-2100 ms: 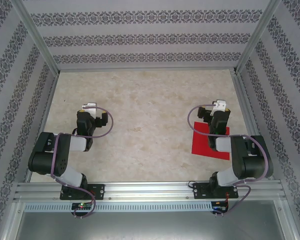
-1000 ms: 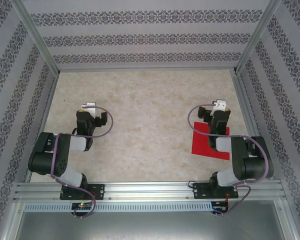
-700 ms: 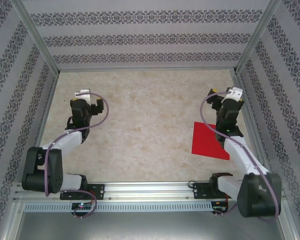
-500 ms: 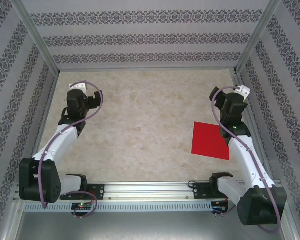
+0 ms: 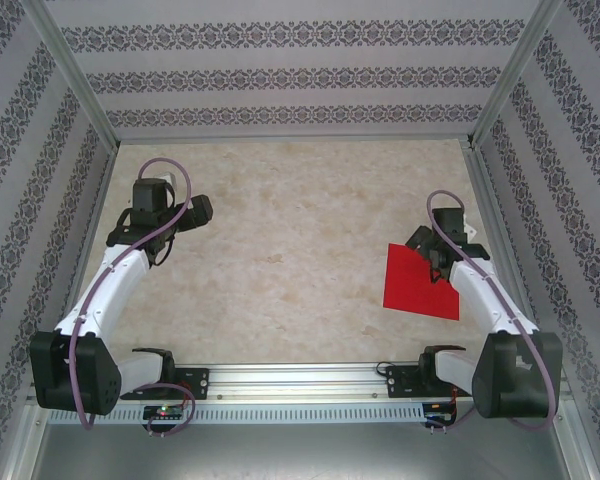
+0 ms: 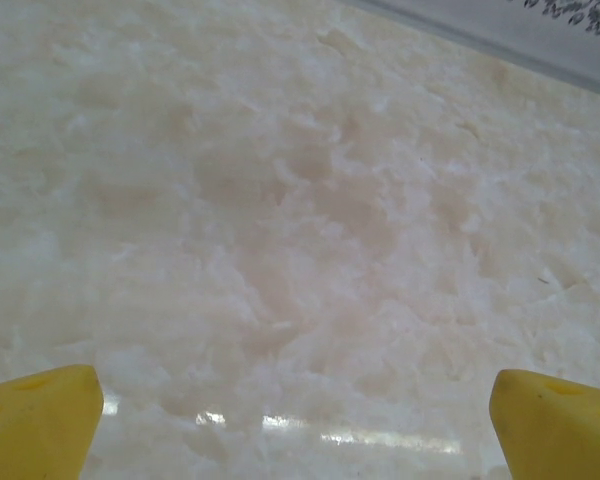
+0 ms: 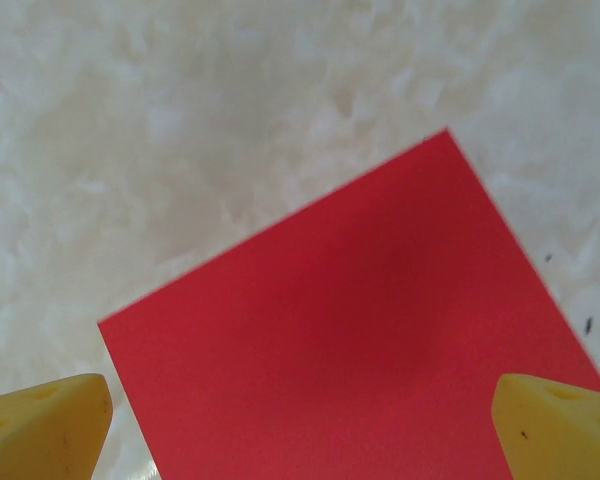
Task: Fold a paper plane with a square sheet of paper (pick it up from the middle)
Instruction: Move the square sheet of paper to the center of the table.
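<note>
The square sheet of paper (image 5: 408, 284) is bright red and lies flat and unfolded on the right side of the table; no folded paper plane is in view. My right gripper (image 5: 436, 263) hangs just above the sheet's right part, casting a shadow on it. In the right wrist view the sheet (image 7: 350, 330) spreads between the yellow fingertips (image 7: 42, 424), which stand far apart and hold nothing. The right gripper (image 7: 300, 440) is open. My left gripper (image 5: 197, 209) hovers over bare table at the far left and stands open (image 6: 300, 440), its yellow fingertips (image 6: 38, 420) wide.
The beige marbled table (image 5: 290, 230) is enclosed by patterned walls and aluminium posts (image 5: 75, 80). A metal rail (image 5: 300, 380) carrying both arm bases runs along the near edge. The sheet lies close to the right wall.
Both arms changed pose. The right gripper swung out, then came down over the red sheet. The left gripper moved up. The sheet has not moved.
</note>
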You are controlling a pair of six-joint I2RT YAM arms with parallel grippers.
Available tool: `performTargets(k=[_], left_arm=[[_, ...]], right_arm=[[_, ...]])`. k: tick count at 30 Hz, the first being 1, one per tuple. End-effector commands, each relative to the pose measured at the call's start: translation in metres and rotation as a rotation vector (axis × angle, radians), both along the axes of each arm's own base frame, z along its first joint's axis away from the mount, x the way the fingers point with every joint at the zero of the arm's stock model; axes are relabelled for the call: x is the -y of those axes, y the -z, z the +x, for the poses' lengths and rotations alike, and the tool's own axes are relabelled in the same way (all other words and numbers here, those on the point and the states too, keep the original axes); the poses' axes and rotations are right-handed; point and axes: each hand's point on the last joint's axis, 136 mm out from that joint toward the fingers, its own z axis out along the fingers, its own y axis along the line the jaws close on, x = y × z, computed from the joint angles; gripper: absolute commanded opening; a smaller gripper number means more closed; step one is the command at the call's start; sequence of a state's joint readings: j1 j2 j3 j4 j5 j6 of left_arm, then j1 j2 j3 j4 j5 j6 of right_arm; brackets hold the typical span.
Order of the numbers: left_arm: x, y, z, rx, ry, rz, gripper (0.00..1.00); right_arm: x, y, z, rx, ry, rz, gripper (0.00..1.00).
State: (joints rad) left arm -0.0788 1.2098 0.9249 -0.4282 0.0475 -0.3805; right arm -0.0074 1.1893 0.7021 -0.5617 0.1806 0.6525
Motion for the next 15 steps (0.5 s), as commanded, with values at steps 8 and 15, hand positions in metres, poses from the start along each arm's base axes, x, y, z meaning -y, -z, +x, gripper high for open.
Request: performTargets(k=[8, 15], left_arm=[[0.011, -0.011, -0.004, 0.038, 0.051, -0.042, 1.00], [0.020, -0.013, -0.003, 0.066, 0.098, -0.069, 1.00]], right_arm=[[-0.034, 0.051, -0.003, -0.094, -0.019, 0.208, 0.98], [-0.058, 0.067, 0.009, -0.159, -0.114, 0.237, 0.97]])
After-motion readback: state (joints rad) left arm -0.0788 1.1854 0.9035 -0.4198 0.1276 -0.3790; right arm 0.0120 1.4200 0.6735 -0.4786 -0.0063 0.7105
